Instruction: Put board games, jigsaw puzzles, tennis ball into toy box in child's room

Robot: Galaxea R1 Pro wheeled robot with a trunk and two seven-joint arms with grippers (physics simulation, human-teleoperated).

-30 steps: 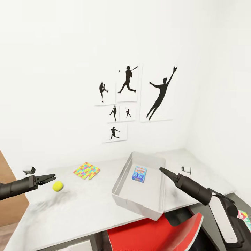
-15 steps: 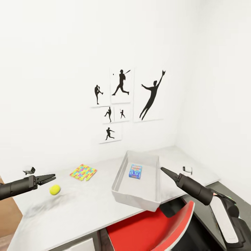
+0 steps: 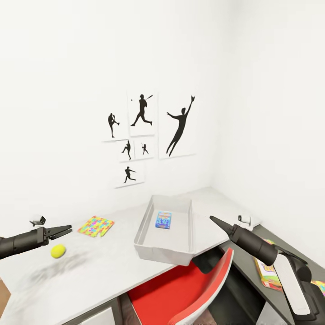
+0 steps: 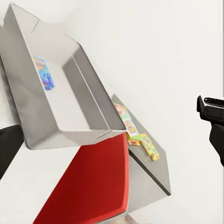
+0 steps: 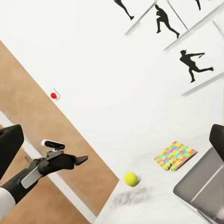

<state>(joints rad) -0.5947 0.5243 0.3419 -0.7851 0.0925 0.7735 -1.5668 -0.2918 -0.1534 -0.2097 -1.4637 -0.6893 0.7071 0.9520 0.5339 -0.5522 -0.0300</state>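
Now my left gripper [image 3: 63, 231] hangs empty at nine o'clock, fingers wide apart; I judge the right gripper [image 3: 214, 220] wide open. At eight o'clock on the table [image 3: 113, 266], the tennis ball [image 3: 58, 251] looks light, springy, rollable—I'd pinch across its middle.

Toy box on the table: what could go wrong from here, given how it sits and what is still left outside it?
The toy box juts past the table edge above the red chair; a push while loading might tip it off. The tennis ball lies loose near the left tool and could roll away if nudged. The jigsaw puzzle lies flat, so its thin edge may be hard to grip.
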